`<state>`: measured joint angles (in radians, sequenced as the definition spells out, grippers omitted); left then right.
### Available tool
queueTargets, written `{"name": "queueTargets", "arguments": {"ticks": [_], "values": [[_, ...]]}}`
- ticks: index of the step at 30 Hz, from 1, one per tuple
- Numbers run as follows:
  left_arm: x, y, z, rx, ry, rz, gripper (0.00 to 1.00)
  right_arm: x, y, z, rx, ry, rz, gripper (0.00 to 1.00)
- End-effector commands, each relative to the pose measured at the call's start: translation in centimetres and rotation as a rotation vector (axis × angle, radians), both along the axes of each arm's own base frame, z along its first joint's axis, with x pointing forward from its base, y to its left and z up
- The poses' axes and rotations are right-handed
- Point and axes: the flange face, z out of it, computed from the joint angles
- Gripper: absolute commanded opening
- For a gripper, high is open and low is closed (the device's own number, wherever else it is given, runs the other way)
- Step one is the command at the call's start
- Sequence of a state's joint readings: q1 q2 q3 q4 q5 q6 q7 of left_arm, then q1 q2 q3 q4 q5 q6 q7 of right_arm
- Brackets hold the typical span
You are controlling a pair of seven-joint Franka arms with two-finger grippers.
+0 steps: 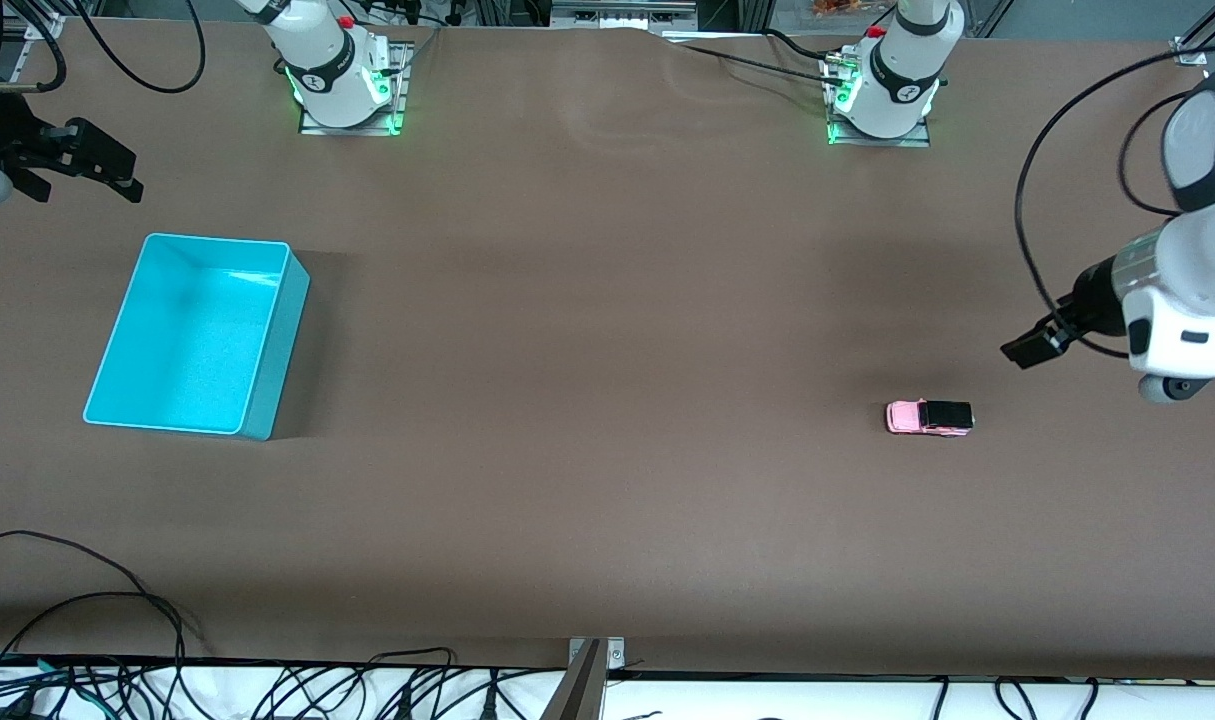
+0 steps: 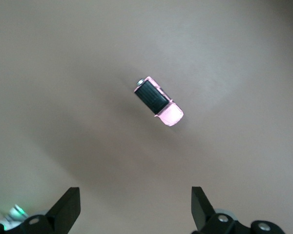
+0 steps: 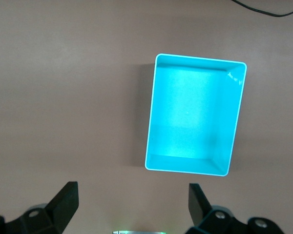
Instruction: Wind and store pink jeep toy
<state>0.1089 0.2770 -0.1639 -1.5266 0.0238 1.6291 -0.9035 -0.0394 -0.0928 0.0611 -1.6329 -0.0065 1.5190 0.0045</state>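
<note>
The pink jeep toy, light pink with a black roof, stands on the brown table toward the left arm's end; it also shows in the left wrist view. My left gripper is open and empty, up in the air over the table beside the jeep toward the left arm's end; its fingers stand wide apart in the left wrist view. My right gripper is open and empty, held high over the table edge at the right arm's end, its fingers apart in the right wrist view.
An empty cyan bin stands on the table toward the right arm's end, also in the right wrist view. Cables lie along the table edge nearest the front camera. The arm bases stand farthest from the front camera.
</note>
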Motion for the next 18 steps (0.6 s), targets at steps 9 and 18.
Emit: {"name": "queueTargets", "arguments": {"ticks": [9,18], "values": [[2.6,0.2,-6.8,0.09,0.029,0.46,1.0,-0.3,-0.2,0.3,-0.006,0.003,-0.002,1.0],[4.0,1.1,-11.7,0.114,0.032,0.665,1.0,-0.3,-0.3,0.3,-0.006,0.003,-0.004,1.0]]}}
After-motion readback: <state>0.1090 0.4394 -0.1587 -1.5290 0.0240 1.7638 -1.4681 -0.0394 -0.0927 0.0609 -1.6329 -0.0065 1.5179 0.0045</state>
